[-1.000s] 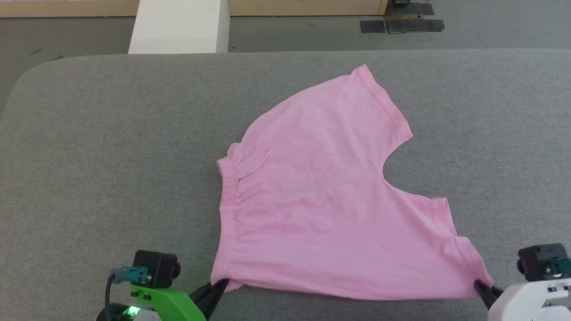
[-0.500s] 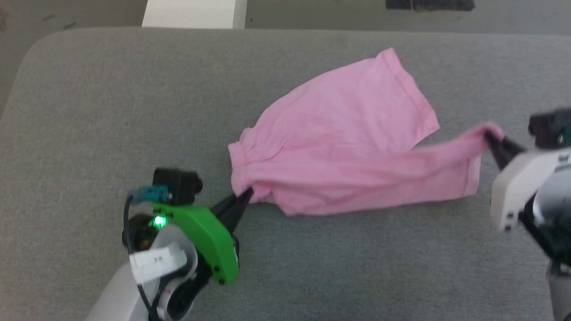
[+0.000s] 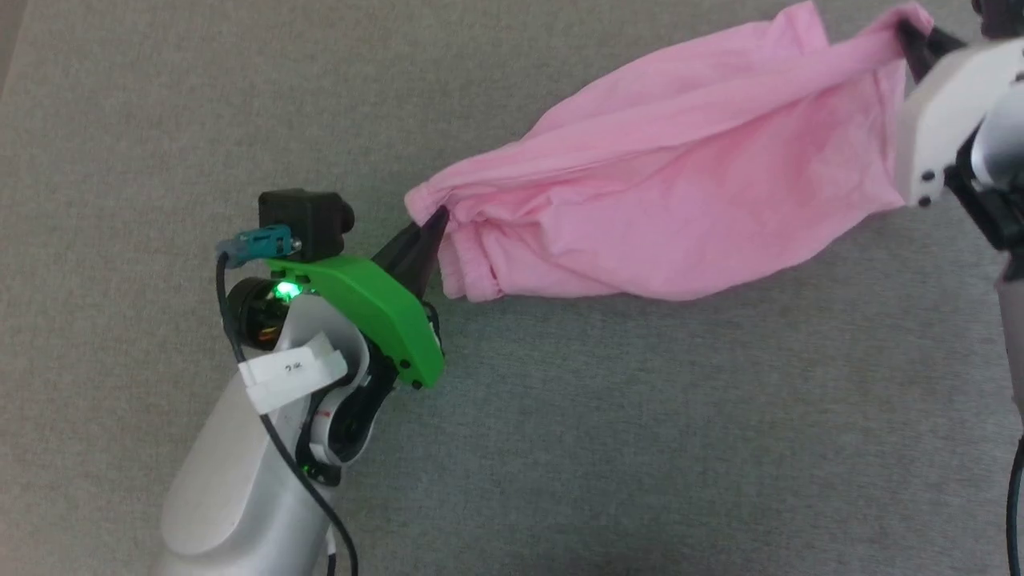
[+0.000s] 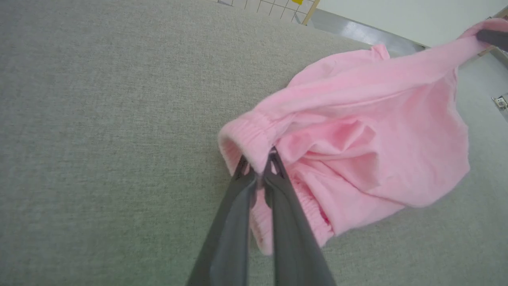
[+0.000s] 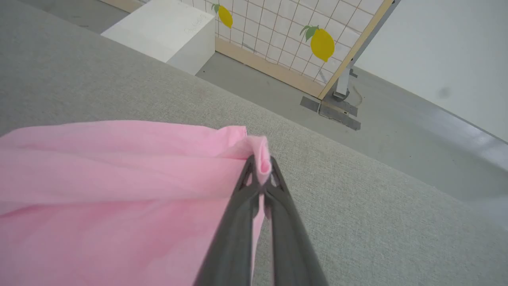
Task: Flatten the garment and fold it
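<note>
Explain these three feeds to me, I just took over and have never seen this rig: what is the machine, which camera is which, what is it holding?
It is a two-armed robot. One picture looks down from its head; the other two come from wrist cameras looking along each arm's two dark fingers. The left gripper, on the green-cased arm, is shut on the gathered waistband of the pink shorts. The right gripper is shut on a leg-hem corner at the other end. The held edge of the shorts is raised between them above the grey padded surface; most of the rest lies on it. The right wrist view shows a white box and a lemon-printed screen.
</note>
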